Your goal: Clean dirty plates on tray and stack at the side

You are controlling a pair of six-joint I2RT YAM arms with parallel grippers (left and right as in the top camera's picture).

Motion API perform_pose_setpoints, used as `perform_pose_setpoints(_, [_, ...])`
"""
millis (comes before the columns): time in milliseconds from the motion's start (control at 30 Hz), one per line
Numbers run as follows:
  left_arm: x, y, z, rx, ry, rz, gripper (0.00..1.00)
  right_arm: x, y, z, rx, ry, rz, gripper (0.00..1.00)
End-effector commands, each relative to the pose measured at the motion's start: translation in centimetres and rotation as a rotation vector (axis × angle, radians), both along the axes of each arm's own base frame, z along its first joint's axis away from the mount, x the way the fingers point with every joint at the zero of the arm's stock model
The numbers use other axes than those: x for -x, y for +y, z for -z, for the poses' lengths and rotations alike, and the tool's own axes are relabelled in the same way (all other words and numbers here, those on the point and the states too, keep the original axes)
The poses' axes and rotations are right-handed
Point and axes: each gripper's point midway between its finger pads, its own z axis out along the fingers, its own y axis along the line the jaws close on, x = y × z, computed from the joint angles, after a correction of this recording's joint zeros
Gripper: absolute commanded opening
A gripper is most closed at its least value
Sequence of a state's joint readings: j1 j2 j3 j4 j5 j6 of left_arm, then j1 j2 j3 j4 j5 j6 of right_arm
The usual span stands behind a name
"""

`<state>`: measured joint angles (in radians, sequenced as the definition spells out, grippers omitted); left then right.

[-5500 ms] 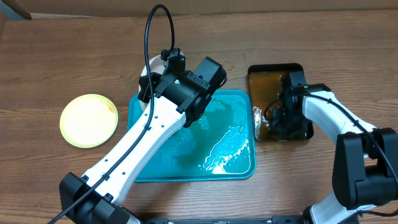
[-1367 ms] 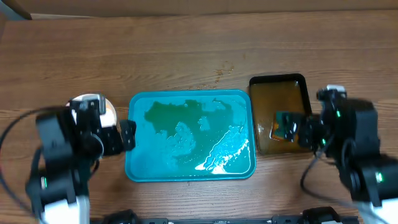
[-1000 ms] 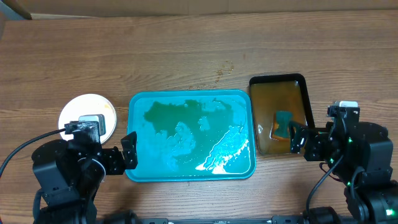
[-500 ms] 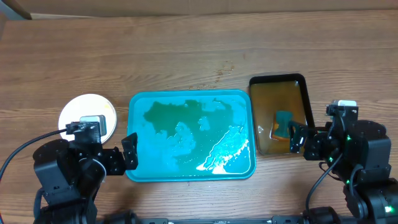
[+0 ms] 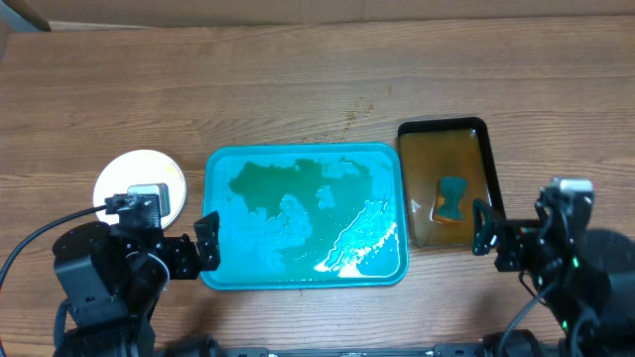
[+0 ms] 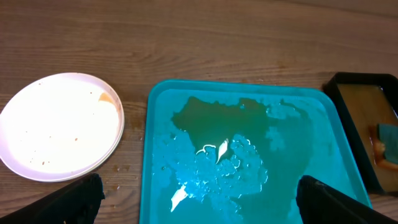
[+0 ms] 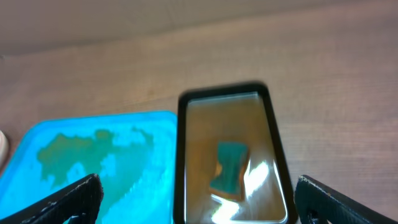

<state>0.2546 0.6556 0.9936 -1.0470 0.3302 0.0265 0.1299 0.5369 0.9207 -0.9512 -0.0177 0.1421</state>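
- The wooden table (image 5: 298, 79) has a brown, grainy top that fills every view.
- The teal tray (image 5: 392, 164) lies flat near the middle of the table, long side left to right, its floor wet and glinting.
- The black tray (image 5: 442, 123) lies just beside the teal tray's right end, long side running front to back, with brownish liquid inside.
- A white plate (image 5: 129, 174) lies on the table left of the teal tray, close to it but apart, with a small orange-brown smear near its right rim; whether more plates lie under it is unclear.
- A few water droplets (image 6: 121, 169) dot the wood between the plate and the teal tray.
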Motion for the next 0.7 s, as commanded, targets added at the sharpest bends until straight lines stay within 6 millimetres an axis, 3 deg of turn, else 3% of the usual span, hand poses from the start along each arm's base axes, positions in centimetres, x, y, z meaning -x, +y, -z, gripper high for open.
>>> perform_pose_setpoints(0, [0.0,-0.5,0.3,-0.001,0.003,0.033,1.00,0.2,-0.9,1.0,0.008,-0.065,0.038,1.00])
perform_pose_setpoints(233, [0.0,-0.5,0.3,-0.001,0.003,0.033,1.00,-1.6,-1.1,1.8,-0.039,-0.401,0.047,1.00])
perform_pose_setpoints(467, [0.0,-0.5,0.3,-0.001,0.003,0.033,1.00,-2.1,-1.1,2.7,-0.054,-0.662,0.039,1.00])
perform_pose_setpoints(667, [0.0,-0.5,0.3,-0.001,0.003,0.033,1.00,-3.1,-1.2,5.4,-0.034,-0.682,0.040,1.00])
